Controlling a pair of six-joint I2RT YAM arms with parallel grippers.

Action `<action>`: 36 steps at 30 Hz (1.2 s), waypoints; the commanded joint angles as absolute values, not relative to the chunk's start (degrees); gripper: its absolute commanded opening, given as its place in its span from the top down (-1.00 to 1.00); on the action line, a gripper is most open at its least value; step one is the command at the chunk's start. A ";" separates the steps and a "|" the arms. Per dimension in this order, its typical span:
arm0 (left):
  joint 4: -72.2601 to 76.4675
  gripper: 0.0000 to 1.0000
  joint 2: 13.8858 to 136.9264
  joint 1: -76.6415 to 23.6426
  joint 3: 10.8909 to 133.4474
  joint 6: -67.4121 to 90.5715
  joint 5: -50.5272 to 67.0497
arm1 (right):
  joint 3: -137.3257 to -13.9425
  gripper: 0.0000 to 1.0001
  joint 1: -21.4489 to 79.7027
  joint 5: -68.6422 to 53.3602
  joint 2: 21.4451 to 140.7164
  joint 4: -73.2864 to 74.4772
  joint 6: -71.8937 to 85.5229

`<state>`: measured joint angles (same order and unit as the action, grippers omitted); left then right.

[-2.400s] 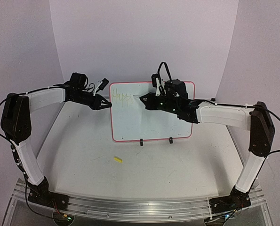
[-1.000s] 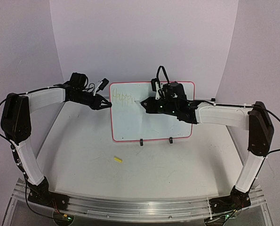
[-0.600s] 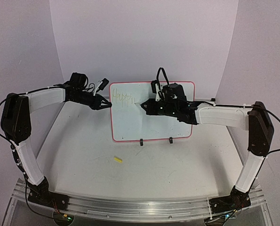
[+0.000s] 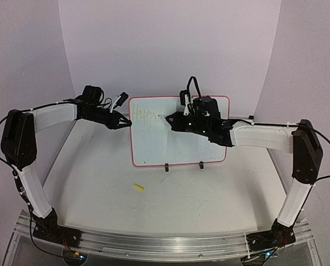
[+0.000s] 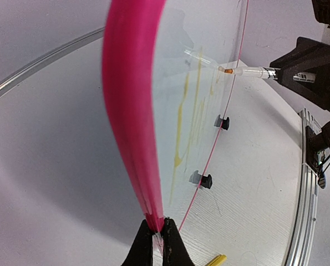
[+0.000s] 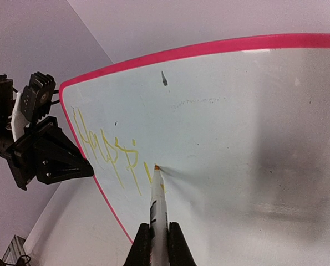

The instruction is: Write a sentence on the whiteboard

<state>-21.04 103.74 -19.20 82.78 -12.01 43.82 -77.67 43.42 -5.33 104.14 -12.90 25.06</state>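
Note:
The whiteboard [image 4: 181, 141] stands upright on two black clip feet at the table's back; it also shows in the right wrist view [image 6: 237, 122] and edge-on in the left wrist view [image 5: 128, 111]. My left gripper [image 5: 157, 235] is shut on its left pink edge, also seen from above [image 4: 127, 123]. My right gripper [image 6: 159, 241] is shut on a white marker [image 6: 158, 205], its orange tip touching the board just right of the yellow writing. The sentence [image 6: 106, 149] reads "Happi" plus a fresh stroke; it shows faintly in the top view [image 4: 145, 116].
A yellow marker cap [image 4: 138, 188] lies on the table in front of the board, also at the bottom of the left wrist view [image 5: 216, 260]. Purple walls close in the back and sides. A metal rail [image 4: 153, 244] runs along the near edge.
The right gripper with the marker has shifted slightly right and moved up and down along the board's top line, adding strokes after "Happ". The left gripper has not moved.

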 commanded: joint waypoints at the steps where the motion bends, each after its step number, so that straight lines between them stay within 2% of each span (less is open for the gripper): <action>1: -20.36 1.00 100.57 -19.88 82.73 -13.44 43.27 | -78.03 1.00 42.98 -0.60 103.50 -15.28 25.56; 18: -20.40 1.00 100.64 -19.94 82.71 -13.51 43.16 | -73.88 1.00 42.90 4.26 100.83 -15.21 26.26; 36: -20.48 1.00 100.55 -19.95 82.62 -13.45 43.07 | -70.70 1.00 42.89 -2.01 101.81 -13.97 27.19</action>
